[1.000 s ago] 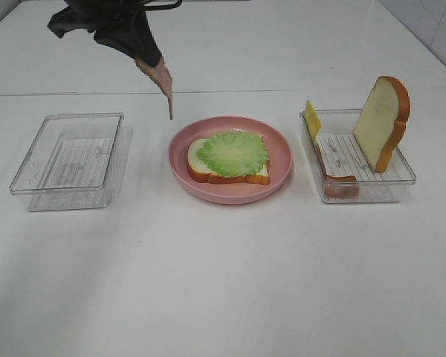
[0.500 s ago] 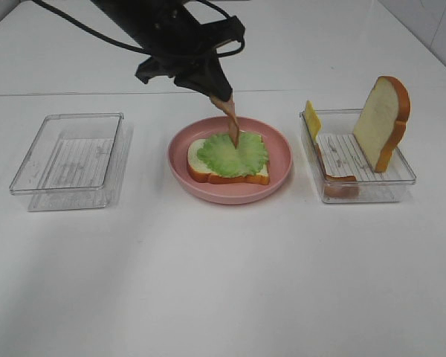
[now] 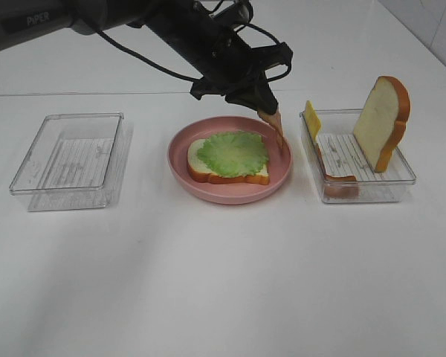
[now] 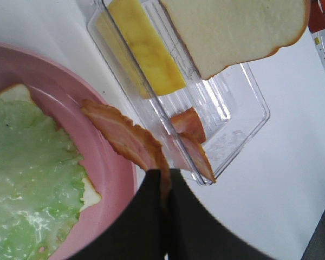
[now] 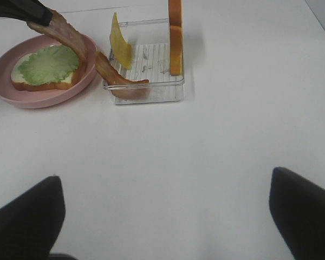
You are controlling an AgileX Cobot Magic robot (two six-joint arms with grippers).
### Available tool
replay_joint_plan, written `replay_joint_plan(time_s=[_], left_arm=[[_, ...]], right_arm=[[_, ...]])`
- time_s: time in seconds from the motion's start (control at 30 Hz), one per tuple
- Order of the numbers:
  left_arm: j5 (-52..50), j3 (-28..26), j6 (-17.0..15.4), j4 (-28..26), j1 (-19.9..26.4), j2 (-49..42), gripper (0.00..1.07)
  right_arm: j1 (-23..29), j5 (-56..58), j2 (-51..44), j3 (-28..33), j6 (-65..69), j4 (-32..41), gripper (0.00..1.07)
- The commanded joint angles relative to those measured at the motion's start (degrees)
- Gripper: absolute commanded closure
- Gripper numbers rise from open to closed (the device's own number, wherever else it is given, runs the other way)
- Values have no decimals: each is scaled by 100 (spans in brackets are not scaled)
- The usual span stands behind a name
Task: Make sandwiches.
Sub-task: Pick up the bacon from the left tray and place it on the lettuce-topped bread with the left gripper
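Since the earlier frame your left tool [image 3: 262, 108] has moved from over the middle of the pink plate [image 3: 230, 196] to its right rim. On the counter [image 3: 223, 282], this plate carries one bread slice [image 3: 207, 175] with the lettuce [image 3: 233, 152] on top. The tool is closed on one end of the bacon strip [image 3: 276, 128], which hangs down near the rim. Your right tool [image 5: 165, 214] is spread wide, holding nothing. Expect the strip to be light, thin and floppy: an end grip suits it, but it probably swings
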Motion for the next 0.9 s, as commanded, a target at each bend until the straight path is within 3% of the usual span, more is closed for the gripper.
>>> replay_joint_plan(time_s=[0.03,0.67,0.9], left_arm=[[166,-103,17,34,23,132,107],[808,-103,-29,1960,315,178,107],[756,-103,-29,2045,309,178,107]], right_arm=[[-34,-57,-178,11,-57,17,11],[-34,-57,-178,11,-57,17,11],[-34,-57,-178,11,-57,17,11]])
